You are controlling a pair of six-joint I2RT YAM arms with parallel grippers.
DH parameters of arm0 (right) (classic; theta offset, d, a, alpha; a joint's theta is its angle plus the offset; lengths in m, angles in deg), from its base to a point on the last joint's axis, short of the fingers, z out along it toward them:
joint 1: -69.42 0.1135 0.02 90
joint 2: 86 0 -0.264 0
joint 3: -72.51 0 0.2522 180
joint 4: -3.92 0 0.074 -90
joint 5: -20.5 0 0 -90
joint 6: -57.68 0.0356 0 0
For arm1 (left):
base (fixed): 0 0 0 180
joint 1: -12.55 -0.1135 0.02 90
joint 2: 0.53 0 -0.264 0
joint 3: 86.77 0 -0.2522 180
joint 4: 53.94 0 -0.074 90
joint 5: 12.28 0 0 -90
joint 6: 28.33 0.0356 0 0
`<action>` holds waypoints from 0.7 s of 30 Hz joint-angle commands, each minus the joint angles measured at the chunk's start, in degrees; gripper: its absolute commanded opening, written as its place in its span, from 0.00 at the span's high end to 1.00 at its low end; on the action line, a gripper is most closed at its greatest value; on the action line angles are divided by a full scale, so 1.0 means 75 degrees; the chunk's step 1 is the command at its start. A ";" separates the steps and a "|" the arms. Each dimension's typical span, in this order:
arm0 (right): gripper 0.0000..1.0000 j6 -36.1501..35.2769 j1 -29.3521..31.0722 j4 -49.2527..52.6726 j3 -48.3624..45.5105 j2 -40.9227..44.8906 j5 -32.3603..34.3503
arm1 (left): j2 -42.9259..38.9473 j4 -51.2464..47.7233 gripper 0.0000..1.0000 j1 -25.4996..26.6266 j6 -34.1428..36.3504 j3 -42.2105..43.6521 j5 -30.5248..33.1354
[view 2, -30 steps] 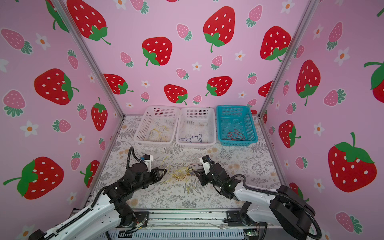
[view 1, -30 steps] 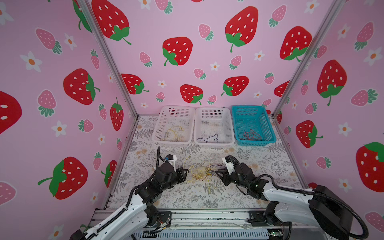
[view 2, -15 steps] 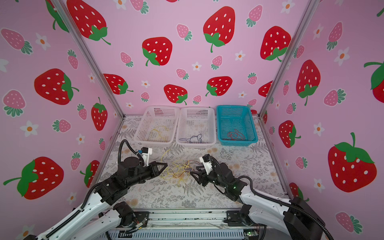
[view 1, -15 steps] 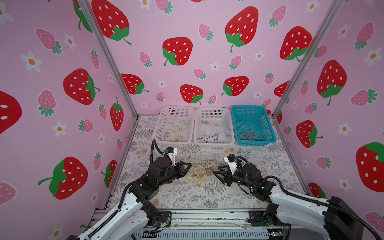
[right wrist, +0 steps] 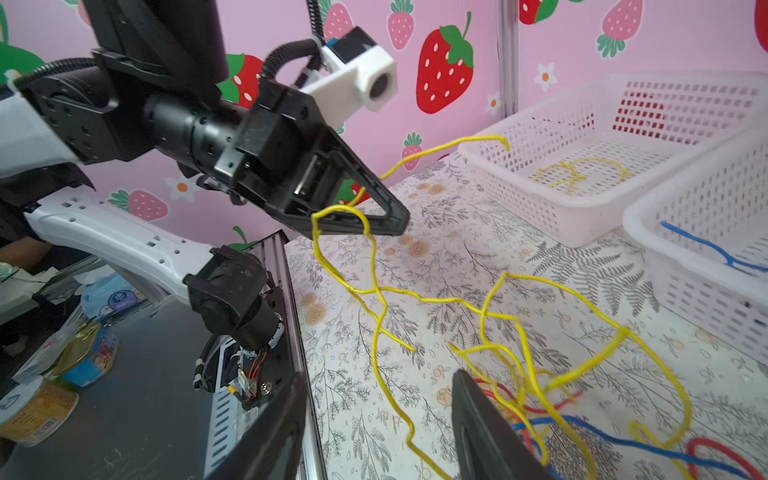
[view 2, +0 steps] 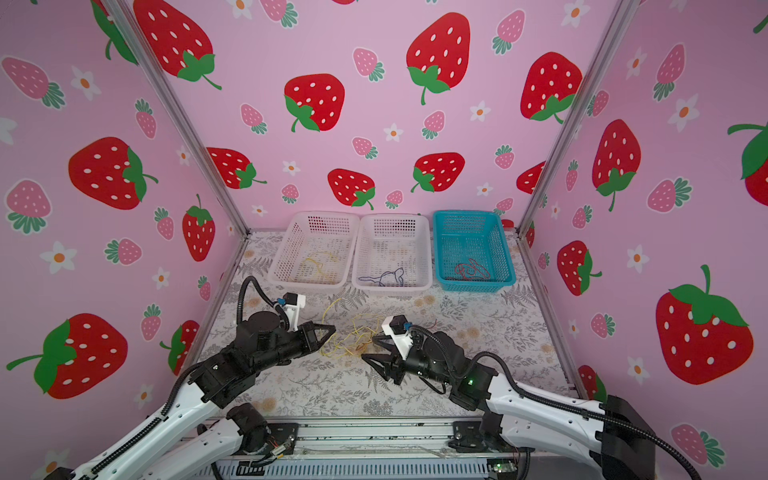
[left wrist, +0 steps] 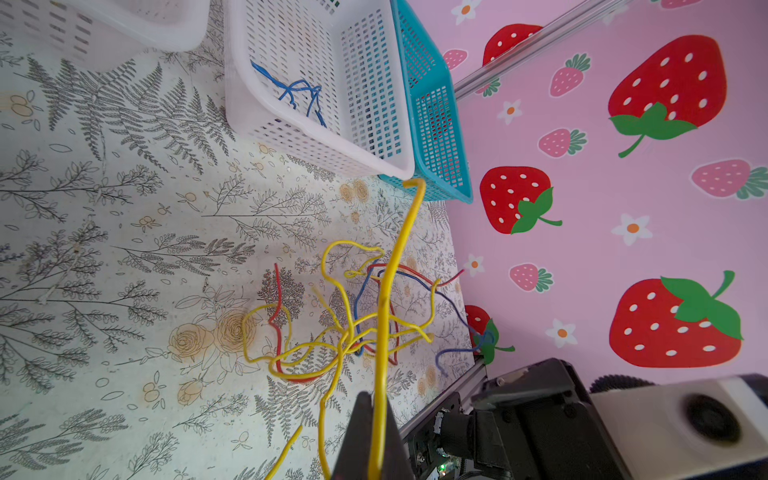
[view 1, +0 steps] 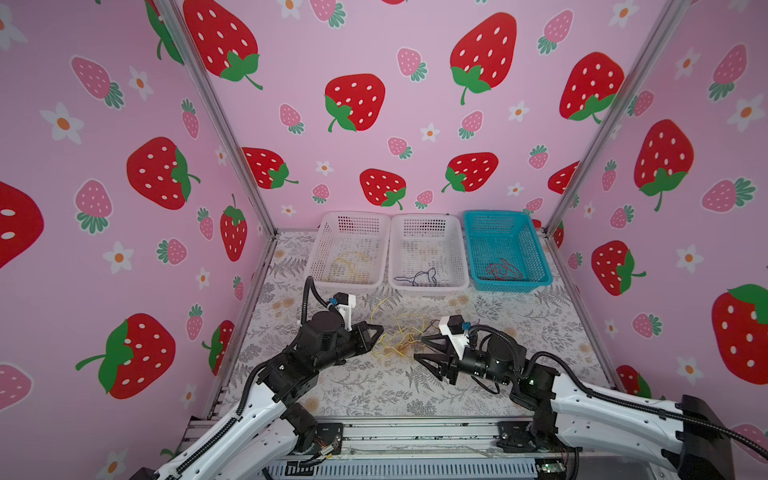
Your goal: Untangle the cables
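Observation:
The cables (view 1: pixel 400 338) (view 2: pixel 353 337) lie as a tangle of thin yellow, red and blue wires on the floral mat between both grippers. My left gripper (view 1: pixel 380 330) (left wrist: pixel 376 401) is shut on one yellow cable (left wrist: pixel 395 266) and holds it above the mat; the cable's free end sticks up past the fingertips. From the right wrist view the left gripper (right wrist: pixel 397 224) shows that yellow cable (right wrist: pixel 436 151) pinched in its jaws. My right gripper (view 1: pixel 419 348) (right wrist: pixel 376 386) is open at the tangle's right edge, its fingers well above the mat.
Three baskets stand in a row at the back: a white basket (view 1: pixel 353 215) with a yellow wire, a white basket (view 1: pixel 426 217) with a dark blue wire, and a blue basket (view 1: pixel 494 212) with a red wire. Pink walls close in both sides.
My left gripper has risen with the yellow cable, pulling the tangle up and apart. My right gripper has opened and holds nothing now.

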 commanded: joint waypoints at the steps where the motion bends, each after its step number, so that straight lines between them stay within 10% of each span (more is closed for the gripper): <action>1: 0.42 -0.0296 0.0122 0.0155 0.0200 -0.0410 0.0628 | 0.0001 -0.0029 1.00 -0.0031 -0.0018 -0.0376 0.0080; 7: 0.43 -0.0190 0.0441 0.0229 0.0164 -0.0280 0.2127 | -0.0114 -0.0274 1.00 -0.0043 0.0040 -0.0400 0.0195; 21: 0.42 -0.0633 0.0922 -0.0628 0.0624 -0.2332 0.0414 | -0.0154 -0.0310 1.00 -0.0036 0.0002 -0.0332 0.0186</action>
